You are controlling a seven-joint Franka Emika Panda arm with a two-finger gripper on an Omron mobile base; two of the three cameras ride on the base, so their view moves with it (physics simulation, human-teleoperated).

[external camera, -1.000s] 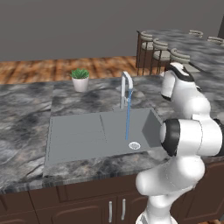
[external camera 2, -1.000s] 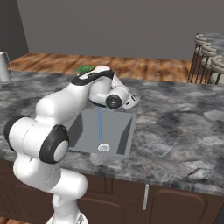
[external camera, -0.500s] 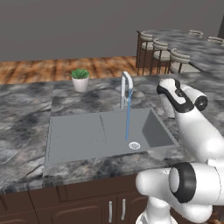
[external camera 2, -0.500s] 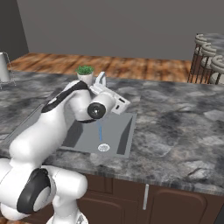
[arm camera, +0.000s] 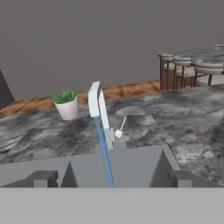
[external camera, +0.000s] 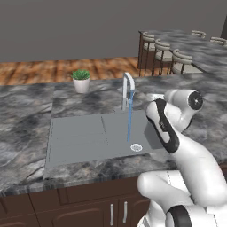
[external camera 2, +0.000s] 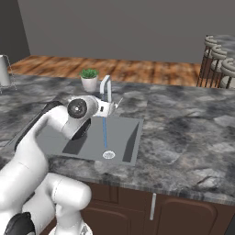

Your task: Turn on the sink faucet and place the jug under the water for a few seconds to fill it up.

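Sink faucet (external camera: pixel 127 91) pouring water (external camera: pixel 130 120) into the sink (external camera: pixel 84 142), potted plant (external camera: pixel 81 80) behind, fingers (arm camera: pixel 112 177) spread wide, empty.

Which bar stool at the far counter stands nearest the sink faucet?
The front stool in the left base view: it ends the row on the side toward the sink faucet; the other stools sit farther back.

The arm covers the right end of the sink (external camera: pixel 75 142) in the left base view, and its left part in the right base view; a white object (external camera 2: pixel 4 70) is cut by the right base view's left edge; bar stools (external camera 2: pixel 220 64) are cropped at the right edge.
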